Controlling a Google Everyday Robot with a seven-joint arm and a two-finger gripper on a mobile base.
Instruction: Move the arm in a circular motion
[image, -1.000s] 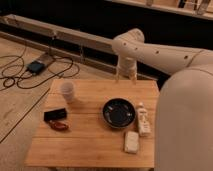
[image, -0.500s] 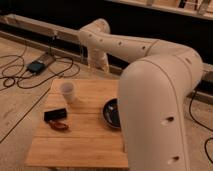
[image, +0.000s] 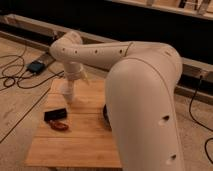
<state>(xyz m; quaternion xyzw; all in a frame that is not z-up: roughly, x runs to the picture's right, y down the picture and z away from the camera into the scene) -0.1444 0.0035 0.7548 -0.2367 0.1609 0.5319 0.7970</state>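
Observation:
The cream-white arm (image: 142, 95) fills the right and middle of the camera view. Its thick upper segment (image: 95, 50), dotted with dark screw holes, reaches left across the back of the wooden table (image: 80, 142). From the bend at the far left a slim segment hangs down, ending in the gripper (image: 69, 94) well above the table's far left part. A white shape beside the gripper blends with it, and I cannot tell them apart.
A black flat object (image: 55, 114) and a red object (image: 60, 125) lie on the table's left side. A dark bowl's edge (image: 105, 113) shows behind the arm. Cables and a small box (image: 36, 66) lie on the floor at left. A dark wall runs behind.
The arm has swung further left and nearer the camera. It now covers the table's right side, and the gripper end has moved over the far left part, where the white cup stood.

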